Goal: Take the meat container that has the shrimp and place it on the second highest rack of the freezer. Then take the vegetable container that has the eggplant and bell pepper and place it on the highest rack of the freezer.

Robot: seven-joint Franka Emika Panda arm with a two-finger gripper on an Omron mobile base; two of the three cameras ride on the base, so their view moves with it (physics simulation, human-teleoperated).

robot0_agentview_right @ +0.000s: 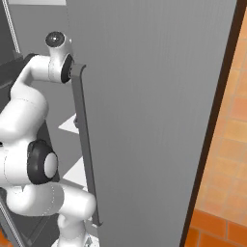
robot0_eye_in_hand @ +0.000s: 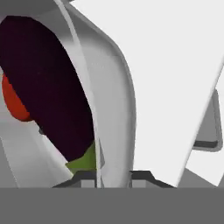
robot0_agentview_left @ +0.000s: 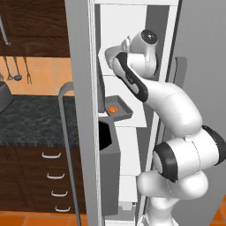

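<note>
1. Where the arm [robot0_agentview_left: 170,106] reaches into the freezer [robot0_agentview_left: 132,66], the left base view shows the meat dish [robot0_agentview_left: 117,108] on a rack below the wrist.
2. Right base view: the freezer door [robot0_agentview_right: 154,111] hides the hand.
3. Hand view: the pincer [robot0_eye_in_hand: 113,175] straddles the bowl [robot0_eye_in_hand: 116,109] rim, one fingertip either side; eggplant [robot0_eye_in_hand: 48,87] and pepper [robot0_eye_in_hand: 15,103] lie just beyond. Whether it grips, I cannot tell.

The arm [robot0_agentview_left: 176,114] is glossy white, built of rounded, bulbous segments joined by dark collars. Most joints end in a white circular cap [robot0_agentview_right: 55,38], ringed in black. The gripper [robot0_eye_in_hand: 113,177] has two small dark, squared finger tips [robot0_eye_in_hand: 142,176].
</note>
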